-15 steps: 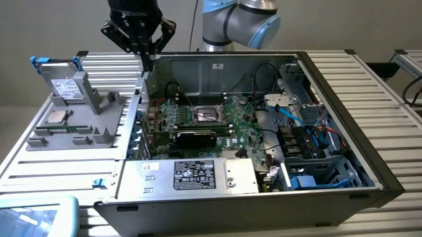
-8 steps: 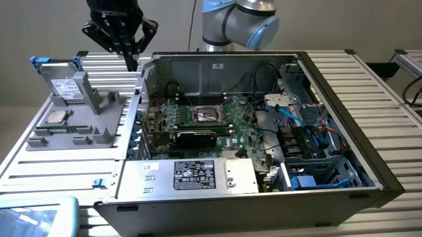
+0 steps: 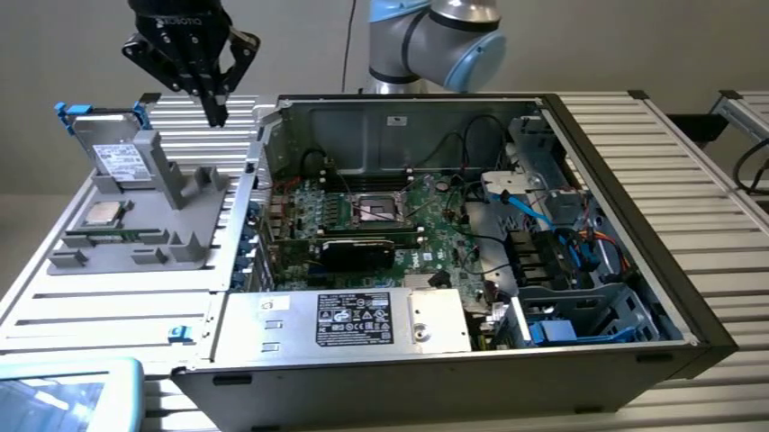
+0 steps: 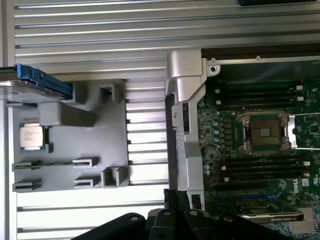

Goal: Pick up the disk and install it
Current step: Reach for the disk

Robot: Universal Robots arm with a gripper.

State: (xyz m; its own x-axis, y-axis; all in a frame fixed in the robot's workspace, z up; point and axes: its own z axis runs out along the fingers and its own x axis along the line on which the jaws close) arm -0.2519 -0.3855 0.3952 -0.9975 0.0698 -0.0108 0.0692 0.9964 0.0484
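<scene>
The disk (image 3: pixel 117 155) is a silver-grey drive with a white label in a bright blue carrier. It leans upright in the grey holder (image 3: pixel 157 236) at the exterior view's left, outside the computer case. In the wrist view the disk (image 4: pixel 24 89) lies at the holder's corner with its blue carrier edge showing. My gripper (image 3: pixel 218 115) hangs in the air just to the exterior view's right of the disk and above it, its fingers shut with nothing between them. The dark fingers (image 4: pixel 176 199) meet over the case's edge in the wrist view.
An open computer case (image 3: pixel 601 144) with its motherboard (image 3: pixel 384 220) fills the middle. A small square CPU chip (image 3: pixel 100 213) sits on the holder. A silver box with a black-and-white label (image 3: pixel 360 319) lies at the case's front. Blue drive-bay parts (image 3: pixel 565 328) sit at its right.
</scene>
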